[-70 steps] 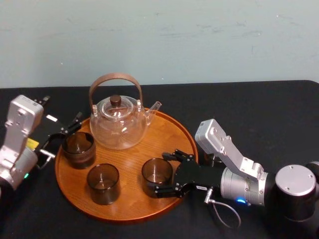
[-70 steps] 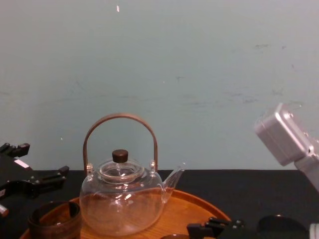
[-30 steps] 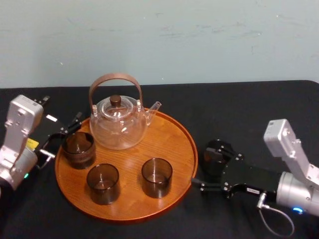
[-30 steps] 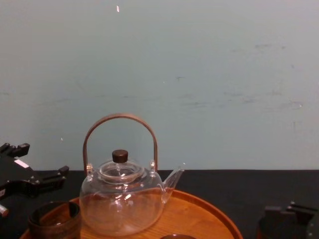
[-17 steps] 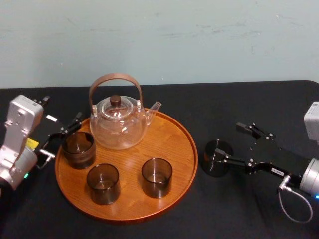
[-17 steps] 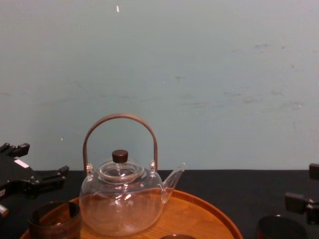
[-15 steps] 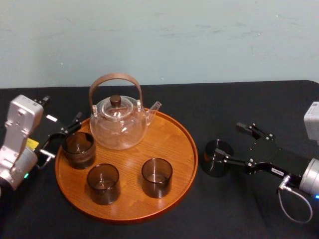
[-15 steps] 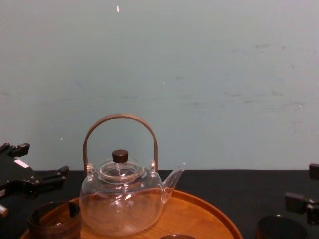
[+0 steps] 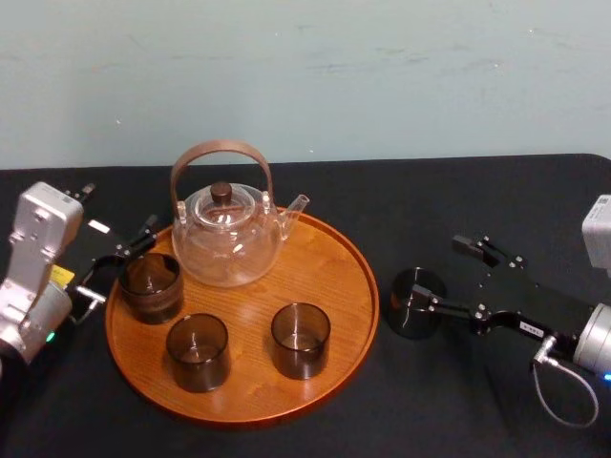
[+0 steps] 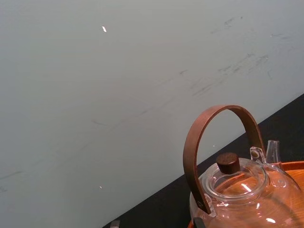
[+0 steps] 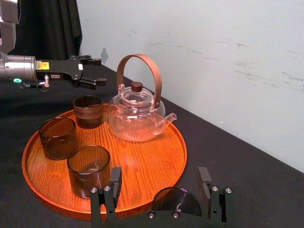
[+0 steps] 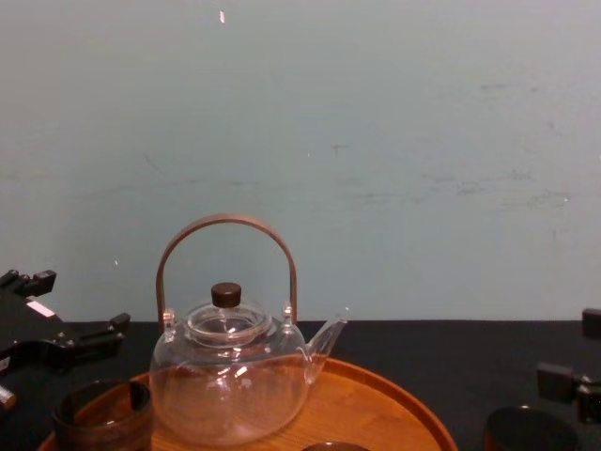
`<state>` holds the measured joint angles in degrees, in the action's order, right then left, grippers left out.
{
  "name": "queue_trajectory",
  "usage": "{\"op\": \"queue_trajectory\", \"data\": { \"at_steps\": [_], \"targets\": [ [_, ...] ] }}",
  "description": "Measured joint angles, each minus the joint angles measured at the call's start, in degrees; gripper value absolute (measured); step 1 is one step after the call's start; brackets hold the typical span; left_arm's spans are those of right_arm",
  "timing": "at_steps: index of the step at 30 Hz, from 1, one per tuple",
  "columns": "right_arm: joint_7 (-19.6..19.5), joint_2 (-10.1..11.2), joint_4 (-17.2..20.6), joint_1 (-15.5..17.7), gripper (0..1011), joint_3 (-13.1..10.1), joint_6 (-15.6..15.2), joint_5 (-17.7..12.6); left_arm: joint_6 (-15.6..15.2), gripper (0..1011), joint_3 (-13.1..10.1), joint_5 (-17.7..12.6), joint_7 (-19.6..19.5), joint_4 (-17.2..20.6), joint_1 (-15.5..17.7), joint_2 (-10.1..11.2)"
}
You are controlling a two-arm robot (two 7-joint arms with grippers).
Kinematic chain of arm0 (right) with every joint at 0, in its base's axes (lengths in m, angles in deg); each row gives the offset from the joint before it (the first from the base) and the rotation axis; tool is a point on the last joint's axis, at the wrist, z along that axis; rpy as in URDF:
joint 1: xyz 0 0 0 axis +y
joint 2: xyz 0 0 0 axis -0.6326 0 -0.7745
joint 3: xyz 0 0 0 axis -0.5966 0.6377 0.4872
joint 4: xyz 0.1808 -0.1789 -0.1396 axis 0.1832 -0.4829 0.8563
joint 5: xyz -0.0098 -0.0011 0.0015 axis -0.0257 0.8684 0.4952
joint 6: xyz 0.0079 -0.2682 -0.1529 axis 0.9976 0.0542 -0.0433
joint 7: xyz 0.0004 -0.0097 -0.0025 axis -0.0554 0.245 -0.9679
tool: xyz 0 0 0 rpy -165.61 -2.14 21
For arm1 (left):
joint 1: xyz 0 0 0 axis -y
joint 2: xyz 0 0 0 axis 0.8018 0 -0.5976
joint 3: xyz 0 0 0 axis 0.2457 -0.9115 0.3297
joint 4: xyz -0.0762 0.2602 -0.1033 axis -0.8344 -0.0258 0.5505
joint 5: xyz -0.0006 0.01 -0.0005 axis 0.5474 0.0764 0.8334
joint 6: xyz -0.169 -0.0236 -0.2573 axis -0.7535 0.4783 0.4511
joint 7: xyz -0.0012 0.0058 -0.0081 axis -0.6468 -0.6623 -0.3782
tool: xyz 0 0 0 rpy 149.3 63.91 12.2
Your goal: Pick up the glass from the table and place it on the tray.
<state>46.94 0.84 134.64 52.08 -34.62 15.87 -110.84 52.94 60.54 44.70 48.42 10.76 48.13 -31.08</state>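
A dark glass stands on the black table, just right of the round wooden tray. My right gripper is open beside it on the right, with one finger reaching over the glass's rim. From the right wrist, the glass sits low between the spread fingers, touching neither, with the tray beyond. On the tray are three dark glasses. My left gripper is open at the tray's left edge, by the leftmost glass.
A clear glass teapot with a brown hoop handle stands at the back of the tray. A pale wall rises behind the table. Bare black cloth lies to the right of the tray and in front of it.
The right gripper let go of a glass on the tray, drew back to the right and spread open by the glass on the table. It has held still for the last half second. The left arm is unmoved.
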Motion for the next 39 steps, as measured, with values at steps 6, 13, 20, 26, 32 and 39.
{"op": "queue_trajectory", "data": {
  "at_steps": [6, 13, 20, 26, 32, 39],
  "targets": [
    [0.05, -0.05, -0.01, 0.03, 1003, -0.08, 0.0, 0.0, 0.0, 1001, 0.0, 0.0, 0.0, 0.0, 0.0, 0.0],
    [0.75, -0.14, -0.41, 0.84, 1002, -1.2, -0.7, -0.78, 0.0, 1002, 0.0, 0.0, 0.0, 0.0, 0.0, 0.0],
    [0.87, 0.15, -1.15, 1.35, 1002, -1.72, -2.87, -1.8, 0.0, 1001, 0.0, 0.0, 0.0, 0.0, 0.0, 0.0],
    [0.82, 0.38, -1.72, 1.7, 1002, -1.88, -3.75, -2.19, 0.0, 1001, 0.0, 0.0, 0.0, 0.0, 0.0, 0.0],
    [0.81, 0.4, -2.81, 1.71, 1002, -1.44, -4.09, -1.97, 0.0, 1001, 0.0, 0.0, 0.0, 0.0, 0.0, 0.0],
    [0.83, 0.4, -3.69, 1.74, 1002, -0.93, -4.27, -1.29, 0.0, 1001, 0.0, 0.0, 0.0, 0.0, 0.0, 0.0]
  ]
}}
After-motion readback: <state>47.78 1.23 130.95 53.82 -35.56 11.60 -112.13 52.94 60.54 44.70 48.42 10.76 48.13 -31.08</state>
